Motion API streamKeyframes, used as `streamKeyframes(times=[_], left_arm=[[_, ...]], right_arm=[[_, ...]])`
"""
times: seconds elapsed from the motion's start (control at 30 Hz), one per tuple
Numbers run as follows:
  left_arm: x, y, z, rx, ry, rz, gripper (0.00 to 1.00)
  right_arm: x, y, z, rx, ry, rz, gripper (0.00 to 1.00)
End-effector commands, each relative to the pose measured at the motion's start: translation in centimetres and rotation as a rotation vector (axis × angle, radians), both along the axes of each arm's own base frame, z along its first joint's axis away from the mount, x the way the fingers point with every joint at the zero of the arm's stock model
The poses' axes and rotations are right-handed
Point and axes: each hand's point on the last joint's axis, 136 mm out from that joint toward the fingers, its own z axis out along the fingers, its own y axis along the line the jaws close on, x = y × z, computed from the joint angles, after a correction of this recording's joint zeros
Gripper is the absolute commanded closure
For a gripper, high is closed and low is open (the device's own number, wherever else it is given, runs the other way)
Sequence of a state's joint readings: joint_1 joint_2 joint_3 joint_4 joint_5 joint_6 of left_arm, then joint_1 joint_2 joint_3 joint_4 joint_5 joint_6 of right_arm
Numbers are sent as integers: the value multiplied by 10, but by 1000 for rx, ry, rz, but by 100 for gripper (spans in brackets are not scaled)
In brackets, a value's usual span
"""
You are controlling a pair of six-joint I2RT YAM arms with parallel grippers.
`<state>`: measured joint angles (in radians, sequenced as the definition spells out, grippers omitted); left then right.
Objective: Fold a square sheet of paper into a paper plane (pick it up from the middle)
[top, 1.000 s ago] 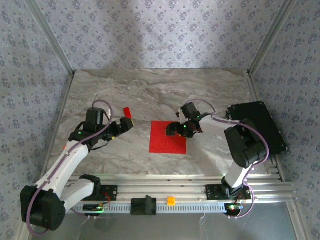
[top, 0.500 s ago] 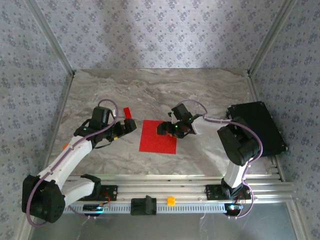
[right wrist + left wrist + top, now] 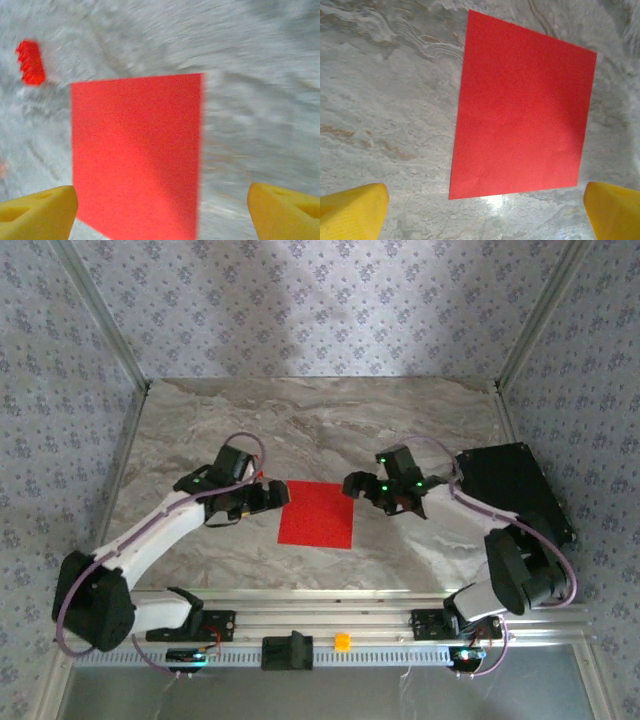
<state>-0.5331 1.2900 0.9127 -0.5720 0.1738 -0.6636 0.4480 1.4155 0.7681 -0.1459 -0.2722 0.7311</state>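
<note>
The square sheet of paper (image 3: 316,514) (equal-sided) lies square to the table (image 3: 300,420).

We have the top cam high at the near side, looking down on the whole table (image 3: 330,420). Wrist cams look down close from opposite sides; all three share the square sheet of paper (image 3: 316,514).

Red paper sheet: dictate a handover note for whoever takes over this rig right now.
Paper: the square sheet of paper lies flat and unfolded on the table, between the two arms.
Grippers: the left gripper has its jaws open and empty, just off the sheet's left edge. The right gripper has its jaws open and empty, near the sheet's far right corner.
Done: no grasp, no fold yet.
Left: pick the sheet up from the middle, then make every fold of the plane.
</note>
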Motion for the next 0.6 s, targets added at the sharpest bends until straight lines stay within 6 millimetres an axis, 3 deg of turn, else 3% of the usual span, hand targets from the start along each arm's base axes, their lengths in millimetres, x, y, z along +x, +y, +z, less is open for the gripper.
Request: streamKeyframes(times=[0.0, 0.17, 0.3, 0.57], left_arm=[[5, -16, 0, 97, -2, -39, 0], [6, -50, -19, 218, 66, -89, 0], [9, -71, -36, 309, 118, -130, 0], [24, -91, -54, 393, 158, -187, 0]], right_arm=[[-14, -32, -13, -18, 50, -108, 10], [-27, -61, -9, -25, 7, -203, 8], [-37, -72, -3, -27, -31, -227, 5], [-55, -87, -1, -31, -33, -237, 3]])
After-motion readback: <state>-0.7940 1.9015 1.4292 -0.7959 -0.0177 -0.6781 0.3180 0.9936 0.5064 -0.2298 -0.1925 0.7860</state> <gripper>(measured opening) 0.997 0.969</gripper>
